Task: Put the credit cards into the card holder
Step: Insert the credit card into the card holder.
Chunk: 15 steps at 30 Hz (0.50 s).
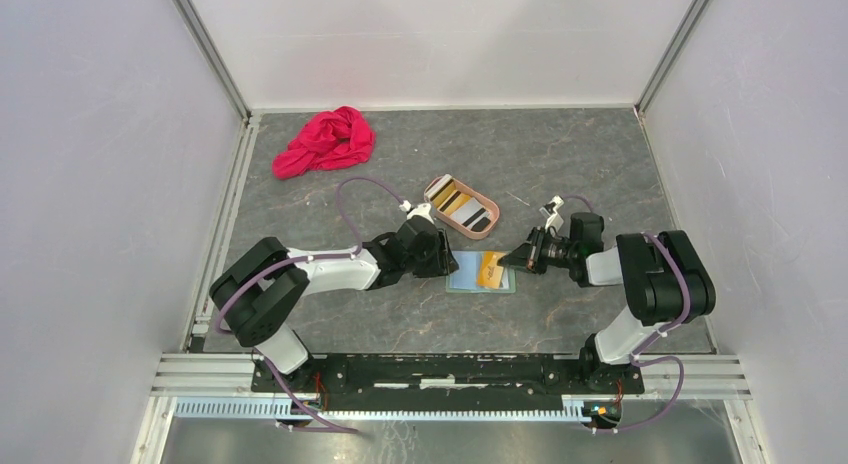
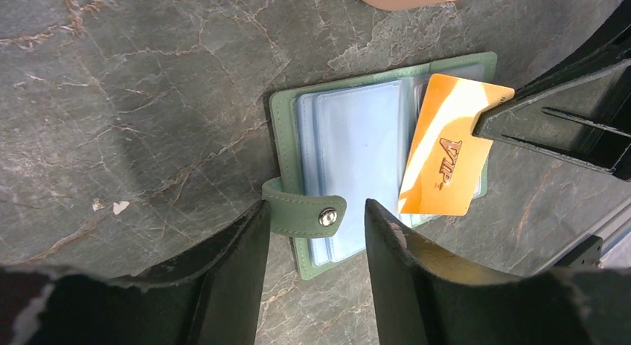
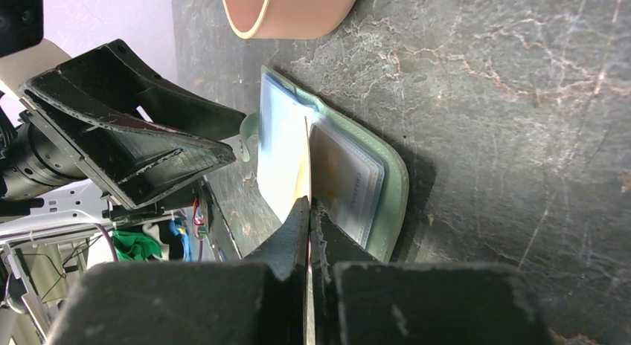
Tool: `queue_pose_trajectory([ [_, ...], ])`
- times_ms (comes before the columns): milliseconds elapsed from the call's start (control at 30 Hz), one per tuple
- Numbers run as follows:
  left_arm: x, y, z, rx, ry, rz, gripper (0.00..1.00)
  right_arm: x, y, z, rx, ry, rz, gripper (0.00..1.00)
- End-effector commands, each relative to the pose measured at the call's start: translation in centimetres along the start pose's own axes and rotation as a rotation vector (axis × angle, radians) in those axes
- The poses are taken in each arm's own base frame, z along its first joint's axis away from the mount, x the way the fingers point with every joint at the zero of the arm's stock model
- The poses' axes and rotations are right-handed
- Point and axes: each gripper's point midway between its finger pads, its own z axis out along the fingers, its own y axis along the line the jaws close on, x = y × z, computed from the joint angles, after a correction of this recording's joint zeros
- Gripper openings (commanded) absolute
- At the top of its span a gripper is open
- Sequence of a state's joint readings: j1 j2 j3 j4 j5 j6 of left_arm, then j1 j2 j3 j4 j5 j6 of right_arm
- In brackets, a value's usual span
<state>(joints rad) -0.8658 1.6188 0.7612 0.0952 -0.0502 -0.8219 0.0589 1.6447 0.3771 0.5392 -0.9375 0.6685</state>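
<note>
The sage-green card holder [image 1: 466, 280] lies open on the table, its light blue pockets [image 2: 357, 152] facing up. My right gripper [image 3: 309, 207] is shut on an orange credit card [image 2: 446, 152], held edge-down over the holder's right half [image 3: 391, 189]. In the right wrist view the card [image 3: 305, 163] shows only as a thin edge. My left gripper [image 2: 316, 211] is open, low at the holder's left edge, its fingers [image 2: 238, 256] standing either side of the snap tab [image 2: 298, 211]. More credit cards [image 1: 465, 209] lie in the tray.
The pinkish-tan oval tray [image 1: 432, 187] sits just behind the holder, close to both grippers. A red cloth [image 1: 325, 142] lies at the back left. White walls with metal rails enclose the dark marbled table [image 1: 600, 164].
</note>
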Motion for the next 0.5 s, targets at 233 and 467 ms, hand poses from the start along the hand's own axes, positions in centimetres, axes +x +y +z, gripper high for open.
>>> queue_pose_trajectory([
  [233, 0.9, -1.0, 0.5, 0.040, 0.056, 0.030, 0.54, -1.0, 0.7, 0.6, -0.014, -0.007, -0.045, 0.00],
  [467, 1.2, -1.1, 0.7, 0.045, 0.073, 0.035, 0.52, -0.5, 0.5, 0.9, -0.005, 0.014, -0.036, 0.00],
])
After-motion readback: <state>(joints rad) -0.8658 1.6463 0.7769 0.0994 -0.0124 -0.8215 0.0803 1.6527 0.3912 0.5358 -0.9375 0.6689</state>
